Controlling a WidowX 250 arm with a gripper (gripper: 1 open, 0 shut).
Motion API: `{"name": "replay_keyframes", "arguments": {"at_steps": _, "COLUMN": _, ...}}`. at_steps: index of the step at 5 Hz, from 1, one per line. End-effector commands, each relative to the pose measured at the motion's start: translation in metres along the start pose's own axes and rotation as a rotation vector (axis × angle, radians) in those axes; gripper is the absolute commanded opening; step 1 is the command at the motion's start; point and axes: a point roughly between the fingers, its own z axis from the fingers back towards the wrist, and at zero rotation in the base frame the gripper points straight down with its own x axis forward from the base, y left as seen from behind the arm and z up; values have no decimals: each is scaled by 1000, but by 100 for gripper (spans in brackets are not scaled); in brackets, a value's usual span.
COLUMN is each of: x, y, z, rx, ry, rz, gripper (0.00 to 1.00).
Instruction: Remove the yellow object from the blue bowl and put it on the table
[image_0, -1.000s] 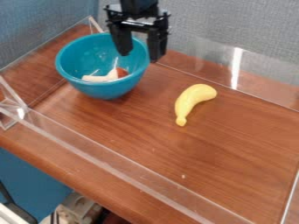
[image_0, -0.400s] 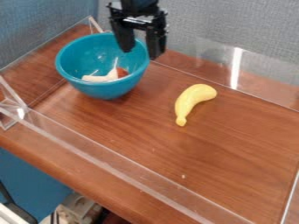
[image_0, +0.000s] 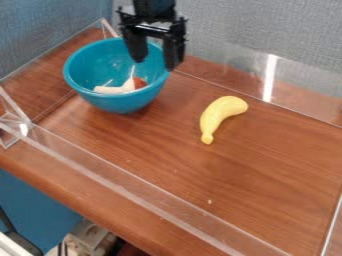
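Note:
The yellow object (image_0: 221, 116), a small curved toy banana, lies on the reddish-brown table (image_0: 227, 175) to the right of the blue bowl (image_0: 118, 76). Inside the bowl rests a cream and red-brown toy. My gripper (image_0: 155, 47) hangs above the bowl's back right rim, open, its two black fingers (image_0: 136, 45) apart with nothing between them. It is well clear of the banana.
Low clear acrylic walls (image_0: 80, 165) border the table on all sides, with a clear post (image_0: 14, 125) at the left corner. A blue-grey wall stands behind. Bare wood stretches in front of and to the right of the banana.
The gripper has drifted slightly down and to the left, staying open. The banana and the bowl have not moved.

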Motion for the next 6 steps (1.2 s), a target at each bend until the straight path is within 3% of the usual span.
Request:
{"name": "replay_keyframes", "arguments": {"at_steps": 1, "x": 3, "y": -3, "z": 37, "rx": 12, "ry": -64, "rz": 21, "gripper": 100}}
{"name": "replay_keyframes", "arguments": {"at_steps": 2, "x": 6, "y": -11, "z": 55, "rx": -2, "ry": -81, "rz": 3, "gripper": 100}}
{"name": "replay_keyframes", "arguments": {"at_steps": 3, "x": 5, "y": -19, "z": 61, "rx": -2, "ry": -73, "rz": -38, "gripper": 100}}
{"name": "replay_keyframes", "arguments": {"at_steps": 5, "x": 13, "y": -31, "z": 41, "rx": -28, "ry": -23, "rz": -64, "gripper": 100}}
{"name": "replay_keyframes", "arguments": {"at_steps": 6, "x": 0, "y": -28, "z": 24, "rx": -31, "ry": 3, "rz": -75, "gripper": 100}}
